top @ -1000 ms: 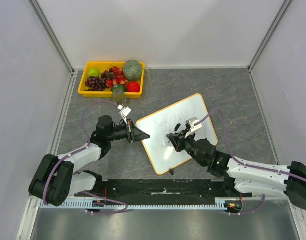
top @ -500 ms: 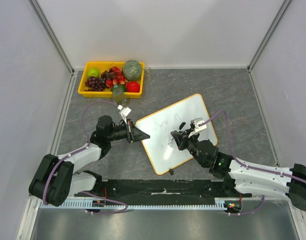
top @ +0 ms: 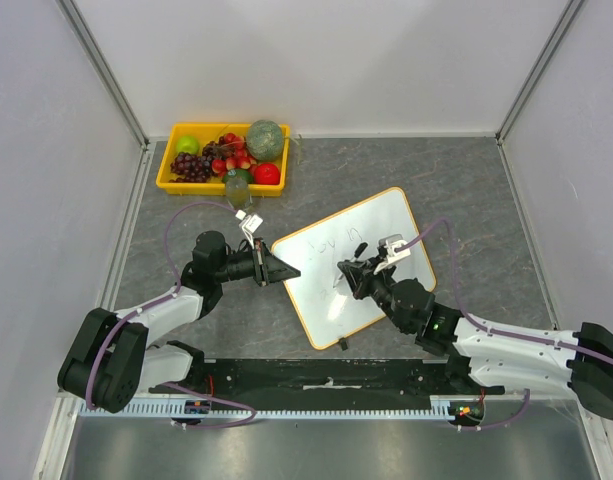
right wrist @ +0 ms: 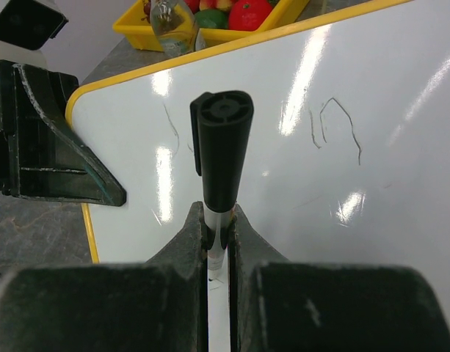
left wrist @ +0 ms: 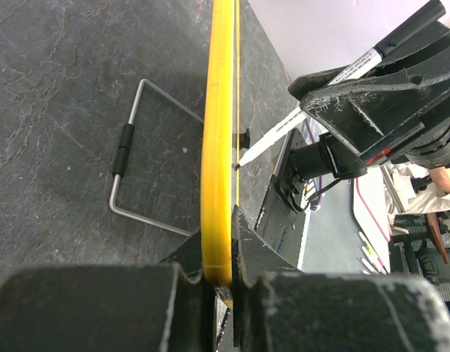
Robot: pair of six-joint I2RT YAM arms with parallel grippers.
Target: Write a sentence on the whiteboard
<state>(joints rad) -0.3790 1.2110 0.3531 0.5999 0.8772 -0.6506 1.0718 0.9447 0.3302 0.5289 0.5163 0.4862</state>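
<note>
Two containers stand on the worktop (top: 466, 180): a clear jar and a yellow tray (top: 166, 172) in the far left corner. The tray holds a green apple (top: 187, 145), dark grapes (top: 191, 165), a red round fruit (top: 267, 173), a green melon (top: 266, 140) and small red fruit between them.

Edges and room, from the near side: the whiteboard (top: 391, 225) is held skewed above mid-worktop, its near corner close to the black base rail (top: 326, 375), with a small black clip (top: 343, 344) on that edge. The left tool (top: 276, 268) is clamped on the board's yellow frame at the left corner. The right tool (top: 354, 277) is over the board, closed around a black-capped marker (right wrist: 221, 150); the left wrist view shows the tip at the board face. A wire stand (left wrist: 136, 158) is at the back of the board. Bare worktop lies right of and beyond the board. White walls (top: 336, 60) enclose three sides.

The board face is white and glossy. The sentence (top: 338, 243) shows as thin dark strokes, faint but partly readable.
</note>
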